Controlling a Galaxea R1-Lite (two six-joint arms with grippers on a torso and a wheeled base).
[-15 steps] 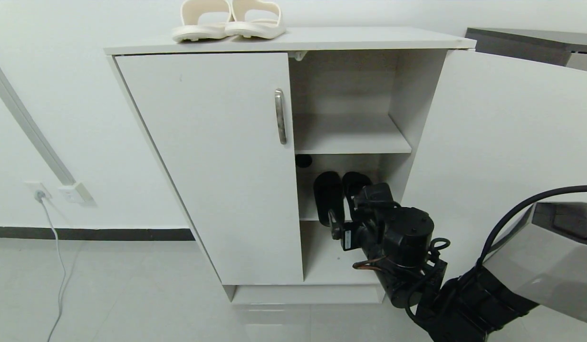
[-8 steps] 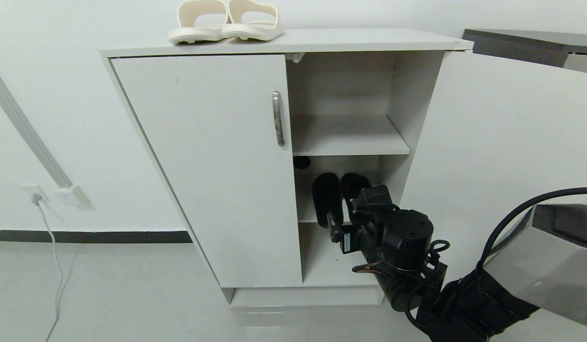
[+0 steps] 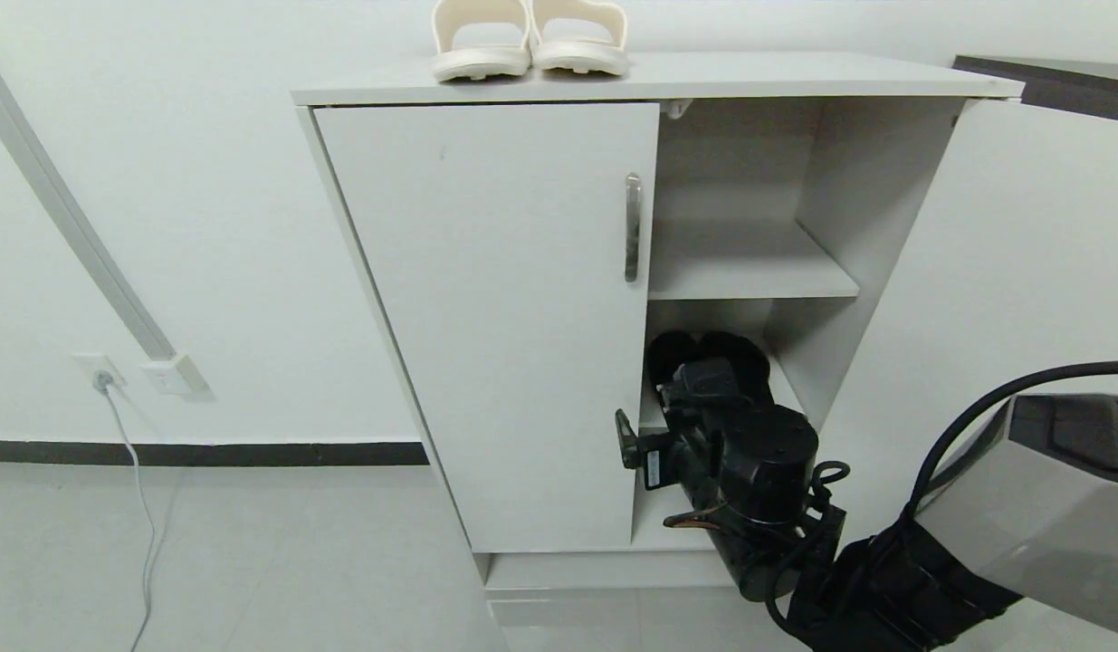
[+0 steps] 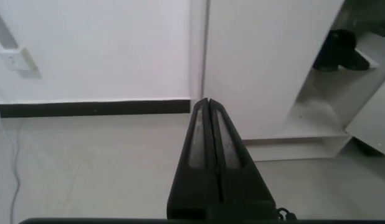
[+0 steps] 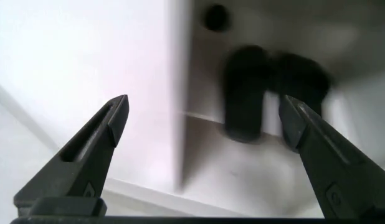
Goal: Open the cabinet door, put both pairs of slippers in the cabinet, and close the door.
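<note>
Two cream slippers (image 3: 530,41) atop the cabinet (image 3: 794,86) at upper centre of the head view, black slippers (image 3: 740,347) on its middle shelf right of centre, right door (image 3: 1020,272) open, right gripper (image 5: 204,106) spread wide facing them, left gripper (image 4: 208,106) pressed together above the floor (image 4: 86,162).

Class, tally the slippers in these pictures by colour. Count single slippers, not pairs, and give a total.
Cream slippers, on top of the cabinet: 2
Black slippers, inside the cabinet: 2
Total: 4 slippers
</note>
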